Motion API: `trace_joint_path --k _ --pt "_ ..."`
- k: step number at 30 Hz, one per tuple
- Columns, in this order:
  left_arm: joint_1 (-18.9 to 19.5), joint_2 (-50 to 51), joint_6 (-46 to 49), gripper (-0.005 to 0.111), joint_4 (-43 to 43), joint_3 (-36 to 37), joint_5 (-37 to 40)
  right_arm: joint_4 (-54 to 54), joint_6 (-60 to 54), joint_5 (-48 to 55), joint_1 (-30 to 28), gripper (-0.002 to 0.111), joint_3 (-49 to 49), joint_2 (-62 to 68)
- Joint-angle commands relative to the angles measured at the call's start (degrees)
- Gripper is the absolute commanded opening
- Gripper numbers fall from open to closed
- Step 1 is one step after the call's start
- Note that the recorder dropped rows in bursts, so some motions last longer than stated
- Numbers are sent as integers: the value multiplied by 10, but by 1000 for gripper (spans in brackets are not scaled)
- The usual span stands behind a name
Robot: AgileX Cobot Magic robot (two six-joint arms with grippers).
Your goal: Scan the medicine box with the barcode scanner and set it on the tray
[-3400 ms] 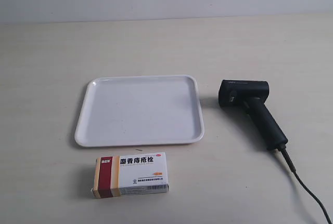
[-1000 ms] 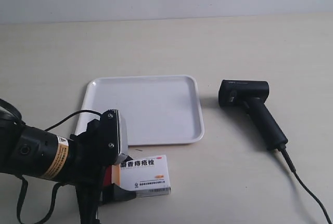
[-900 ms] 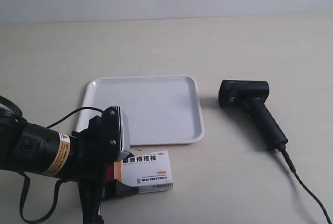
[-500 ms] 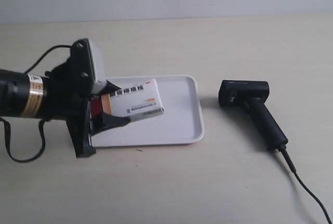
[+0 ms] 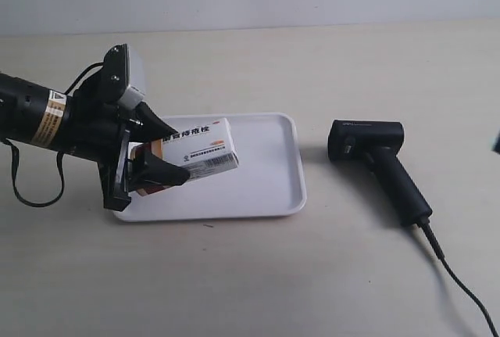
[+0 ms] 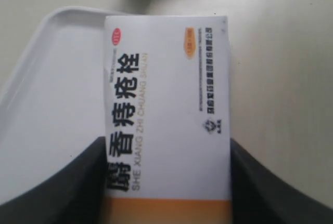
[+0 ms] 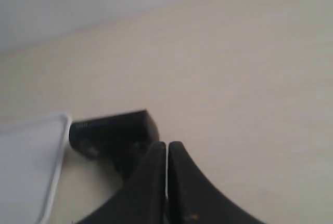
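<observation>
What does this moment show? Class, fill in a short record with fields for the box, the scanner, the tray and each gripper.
medicine box: held in the left gripper by its banded end, lifted above the tray, printed face toward the wrist camera
barcode scanner: lying on the table beside the tray, untouched, cable trailing off
tray: white, nothing resting on it
left gripper: shut on the medicine box
right gripper: fingers together, holding nothing, scanner head beyond it
</observation>
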Motion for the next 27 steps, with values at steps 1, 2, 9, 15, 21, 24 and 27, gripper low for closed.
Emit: trace_joint_path --k 1,2,9,15,21,24,27 --pt "-2 1 -4 0 -4 -6 -4 -7 -56 -8 67 26 -92 206" --pt "-2 1 -3 0 -4 -6 -4 -7 -73 -8 75 36 -113 250" --pt "-2 1 0 0 -4 -6 17 -7 -128 -8 83 100 -205 454" --pt "-2 1 1 0 -4 -7 22 -7 -147 -36 83 101 -240 538" --pt "-2 1 1 0 -4 -7 22 -7 -195 -96 83 78 -246 571" --pt "-2 1 1 0 -4 -7 22 -7 -198 -96 83 51 -246 563" --pt "-2 1 1 0 -4 -7 25 -7 -210 -64 83 22 -246 535"
